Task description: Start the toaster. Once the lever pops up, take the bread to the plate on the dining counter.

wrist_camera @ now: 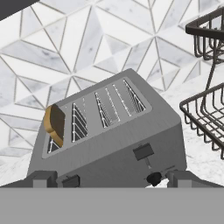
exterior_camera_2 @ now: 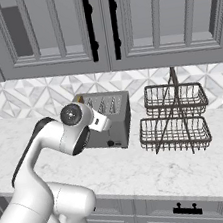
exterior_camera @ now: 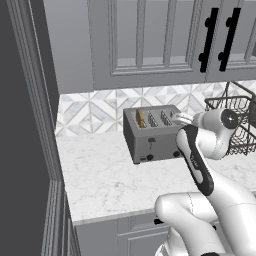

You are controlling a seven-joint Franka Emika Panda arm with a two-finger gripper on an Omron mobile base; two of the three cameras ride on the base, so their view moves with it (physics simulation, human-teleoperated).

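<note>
Grey toaster [wrist_camera: 109, 135] sat before my wide-open gripper [wrist_camera: 109, 179]; bread [wrist_camera: 54, 124] stood proud, so pressing its lever [wrist_camera: 71, 180] down came next.

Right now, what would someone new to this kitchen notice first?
The grey toaster stands on the marble worktop against the patterned tile wall, with a slice of bread sticking up from its end slot. The open gripper faces its front, and a two-tier wire basket stands just beside it.

The white marble worktop [exterior_camera_2: 143, 172] carries the grey toaster [exterior_camera_2: 110, 118] and a two-tier wire basket rack [exterior_camera_2: 175, 119] just beside it.
</note>
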